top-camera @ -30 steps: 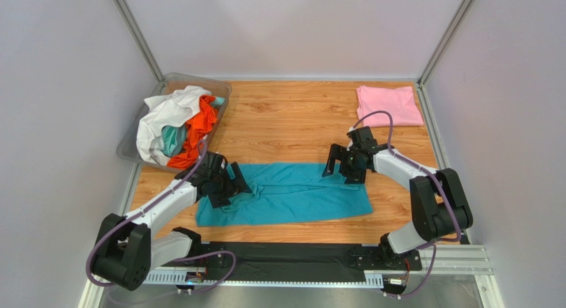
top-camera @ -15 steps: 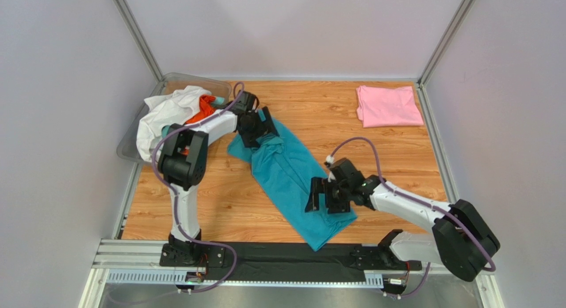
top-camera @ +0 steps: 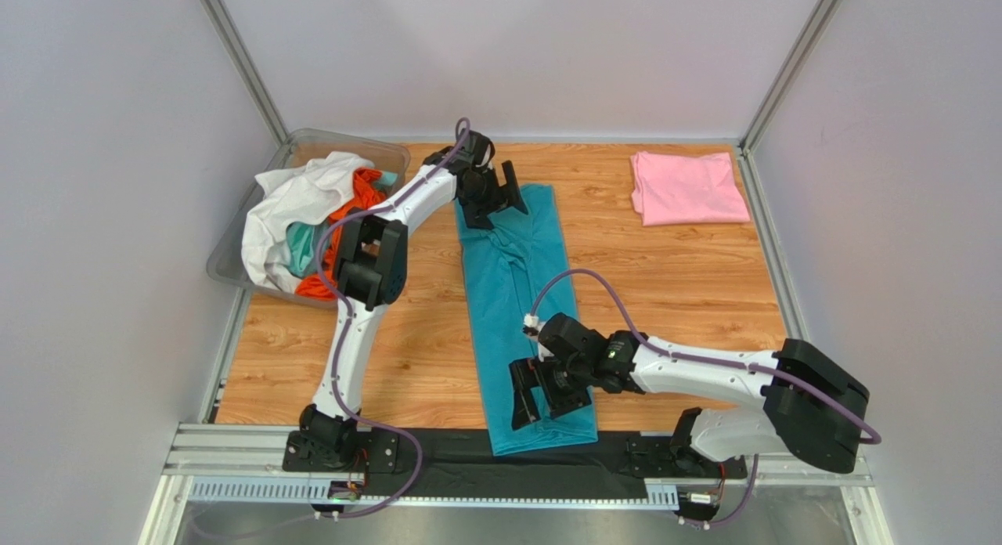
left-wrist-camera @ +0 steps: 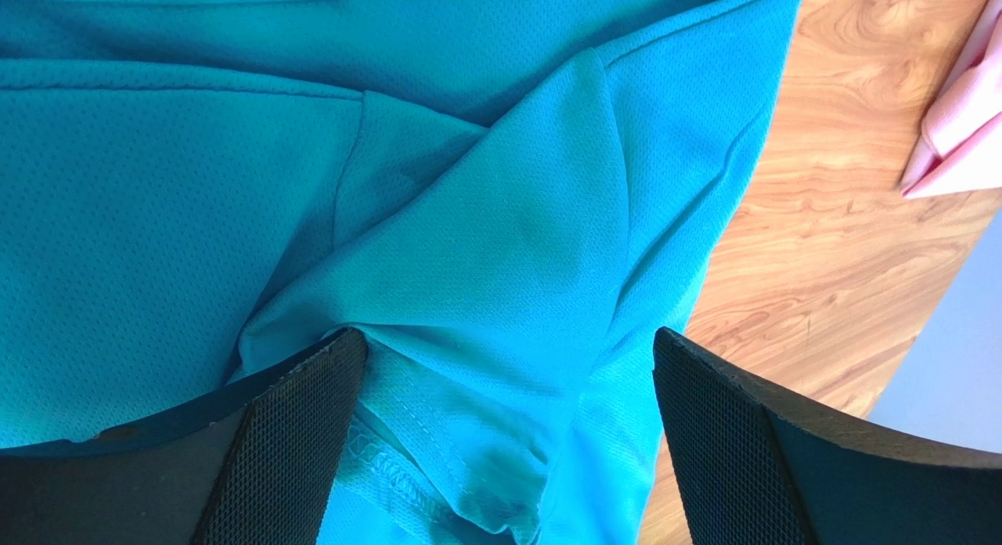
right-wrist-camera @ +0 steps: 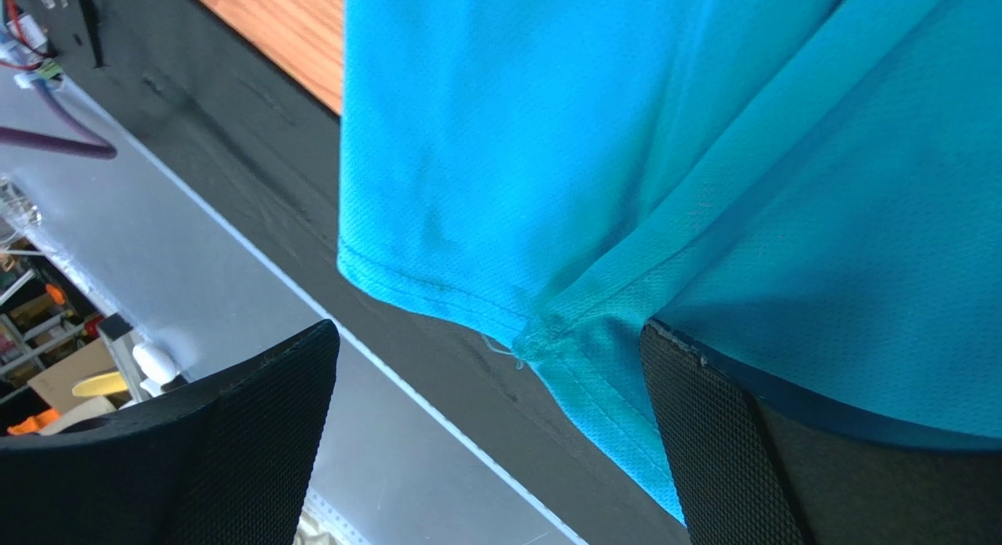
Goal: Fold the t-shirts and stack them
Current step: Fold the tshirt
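The teal-blue t-shirt lies in a long strip from the far middle of the table to the near edge, and its hem rests on the black strip there. My left gripper is open over its bunched far end, with fabric between the jaws. My right gripper is open at the near hem, the jaws wide apart. The pale pink t-shirt lies folded at the far right and shows in the left wrist view.
A clear plastic bin at the far left holds crumpled white, orange and light aqua shirts. A black strip and a metal rail run along the near edge. Grey walls close in three sides.
The teal shirt has swung from lying crosswise to lying lengthwise. My left gripper moved to the far middle of the table and my right gripper moved to the near edge.
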